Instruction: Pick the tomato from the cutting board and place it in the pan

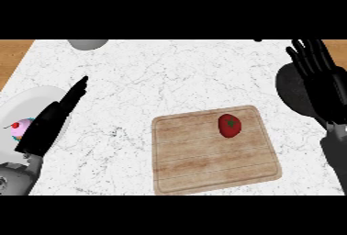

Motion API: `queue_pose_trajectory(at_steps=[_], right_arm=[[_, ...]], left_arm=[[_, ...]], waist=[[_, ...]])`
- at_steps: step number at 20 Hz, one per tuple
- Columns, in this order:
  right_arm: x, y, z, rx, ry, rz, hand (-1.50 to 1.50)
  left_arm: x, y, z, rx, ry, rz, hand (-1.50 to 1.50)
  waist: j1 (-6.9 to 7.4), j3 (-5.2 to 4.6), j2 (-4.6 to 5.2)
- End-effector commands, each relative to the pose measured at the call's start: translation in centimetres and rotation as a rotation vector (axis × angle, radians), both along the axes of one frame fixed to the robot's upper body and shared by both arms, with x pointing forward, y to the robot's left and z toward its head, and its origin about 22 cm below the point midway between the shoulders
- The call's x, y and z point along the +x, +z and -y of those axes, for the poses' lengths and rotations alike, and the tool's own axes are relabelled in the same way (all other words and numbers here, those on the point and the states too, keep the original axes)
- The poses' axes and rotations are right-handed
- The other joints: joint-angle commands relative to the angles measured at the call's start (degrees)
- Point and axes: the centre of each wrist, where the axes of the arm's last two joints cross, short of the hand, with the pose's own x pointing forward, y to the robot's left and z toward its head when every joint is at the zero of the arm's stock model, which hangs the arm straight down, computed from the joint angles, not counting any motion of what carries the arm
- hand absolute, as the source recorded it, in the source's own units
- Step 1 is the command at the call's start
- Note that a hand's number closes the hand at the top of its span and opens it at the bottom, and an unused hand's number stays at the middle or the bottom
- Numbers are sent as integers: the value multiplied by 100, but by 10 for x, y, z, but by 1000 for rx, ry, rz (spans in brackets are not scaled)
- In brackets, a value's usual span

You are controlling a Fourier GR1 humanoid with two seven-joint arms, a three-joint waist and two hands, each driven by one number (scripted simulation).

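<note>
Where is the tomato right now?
In the head view the tomato lies on the cutting board, near its far right corner, left of the pan and the right hand.

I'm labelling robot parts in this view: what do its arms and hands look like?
Both hands are matte black. The left hand looks slim and tapered on a grey forearm. The right hand shows separate segmented fingers, with a dark grey forearm below. No cables or markings are visible.

Black left robot hand (55, 118), black right robot hand (324, 78), grey forearms
</note>
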Motion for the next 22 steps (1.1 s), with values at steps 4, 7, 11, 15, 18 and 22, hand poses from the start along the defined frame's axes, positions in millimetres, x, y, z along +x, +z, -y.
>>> queue_pose_trajectory(at_steps=[4,7,11,15,18,22], right_arm=[[-12,-41,-11,47,-3,-178,150],[-29,-44,-21,-317,118,-150,150],[-72,-83,-45,-254,-237,16,-150],[-127,-105,-64,-355,-339,32,-150],[-145,-107,-75,-450,-433,14,-150],[-119,-71,-94,-538,-513,-13,-150]], left_arm=[[-23,-70,7,-350,335,-188,0],[-43,-97,12,-509,432,-272,0],[-56,-112,14,-567,527,-275,0],[-68,-118,8,-581,534,-268,0],[-58,-116,21,-580,504,-249,0],[-53,-110,23,-599,490,-251,0]], waist=[[82,-4,124],[175,-50,69],[-190,-13,-5],[-195,-8,12],[-152,-7,46],[-14,-8,66]])
